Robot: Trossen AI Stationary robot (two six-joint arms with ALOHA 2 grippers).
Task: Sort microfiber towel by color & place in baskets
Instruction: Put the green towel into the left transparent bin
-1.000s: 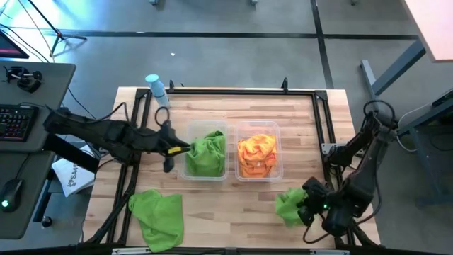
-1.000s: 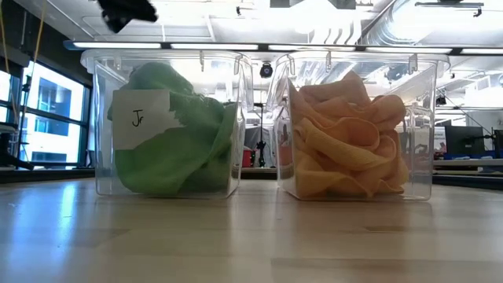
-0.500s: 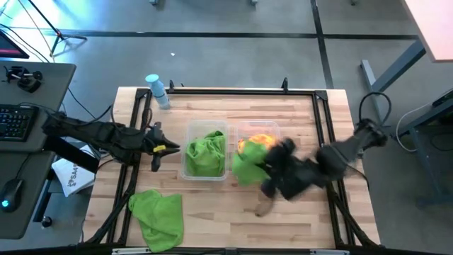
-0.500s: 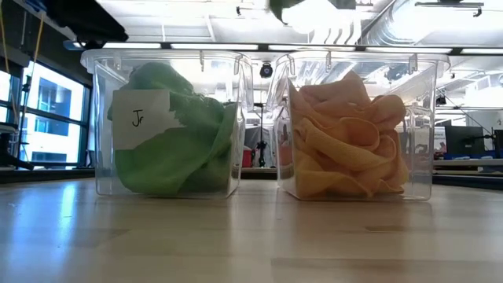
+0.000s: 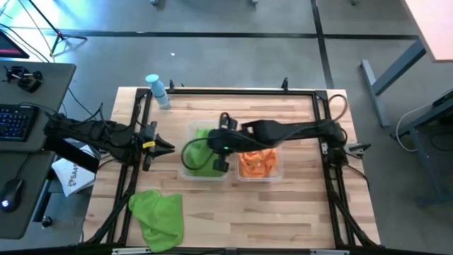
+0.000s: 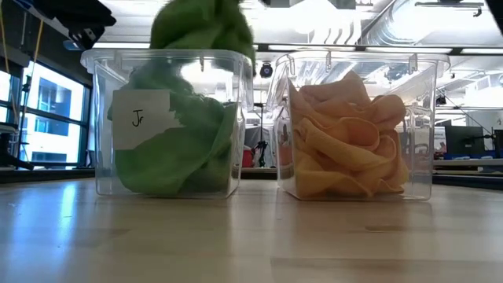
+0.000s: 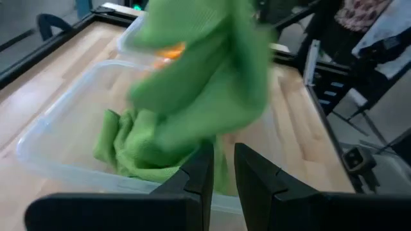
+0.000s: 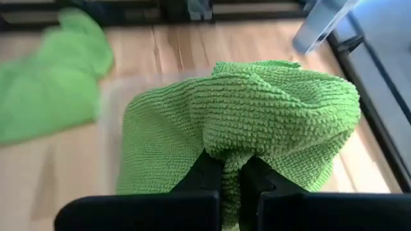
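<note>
From overhead, I see my right gripper (image 5: 218, 150) stretched over the left basket (image 5: 205, 152), the left gripper (image 5: 157, 144) waiting beside it.

At table level, the green towel (image 6: 203, 27) dangles above that bin's rim; orange towels (image 6: 346, 141) fill the other basket (image 6: 354, 126).

My right wrist camera shows the fingers (image 8: 207, 172) nearly closed, pinching the towel.

My left wrist camera shows its fingers (image 7: 199, 173) barely apart, holding nothing.

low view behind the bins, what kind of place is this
Most likely a robotics lab or open workshop, not a home. Behind the two clear baskets run exposed ceiling ducts and long strip lights, and the high view shows a desk with a keyboard beside the wooden table.
</note>
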